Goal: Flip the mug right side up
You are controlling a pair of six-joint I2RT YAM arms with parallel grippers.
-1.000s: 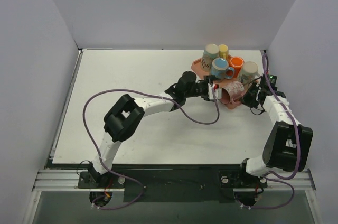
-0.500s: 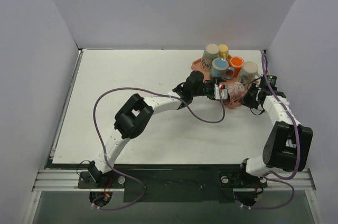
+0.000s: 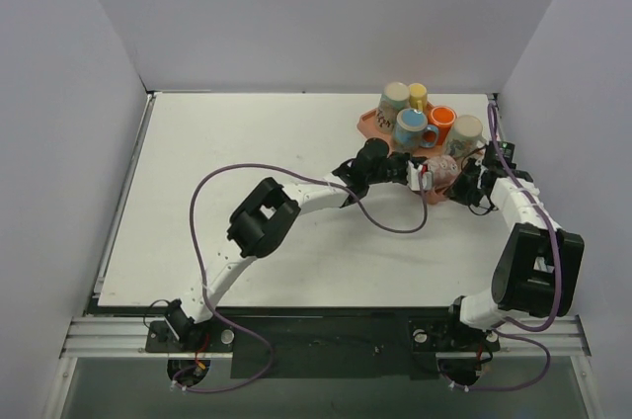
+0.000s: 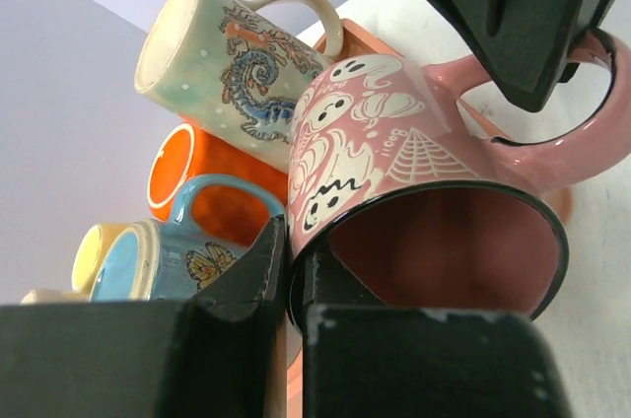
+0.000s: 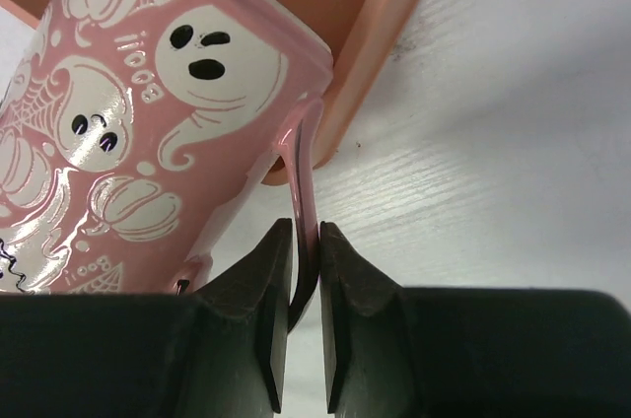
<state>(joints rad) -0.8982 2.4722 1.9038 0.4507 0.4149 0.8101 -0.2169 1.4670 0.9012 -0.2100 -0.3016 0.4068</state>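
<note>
Pink mug [image 3: 444, 173] lies on its side at the 5 o'clock corner of a salmon tray [image 3: 366, 123], which sits toward 1 o'clock on the white surface [image 3: 237, 152]. Its wall is printed with white ghosts, pumpkins and a spider web. The black-edged mouth opens toward 9 o'clock and shows a bare dark pink inside. The handle sticks out toward 6 o'clock, past the tray's rim and over the surface.

Left end effector [image 4: 287, 262] is pressed together on the mug's rim, one finger outside the wall and one inside the mouth. Right end effector [image 5: 306, 241] pinches the thin loop of the handle between its black fingers.

Standing upside down on the tray behind the pink mug are a cream mug with a blue and orange dragon [image 4: 232, 63], an orange mug [image 4: 187, 181], a blue mug with a butterfly [image 4: 163, 260] and a yellow mug [image 4: 91, 252]. They are crowded close together, and from the top view none shows its inside.
</note>
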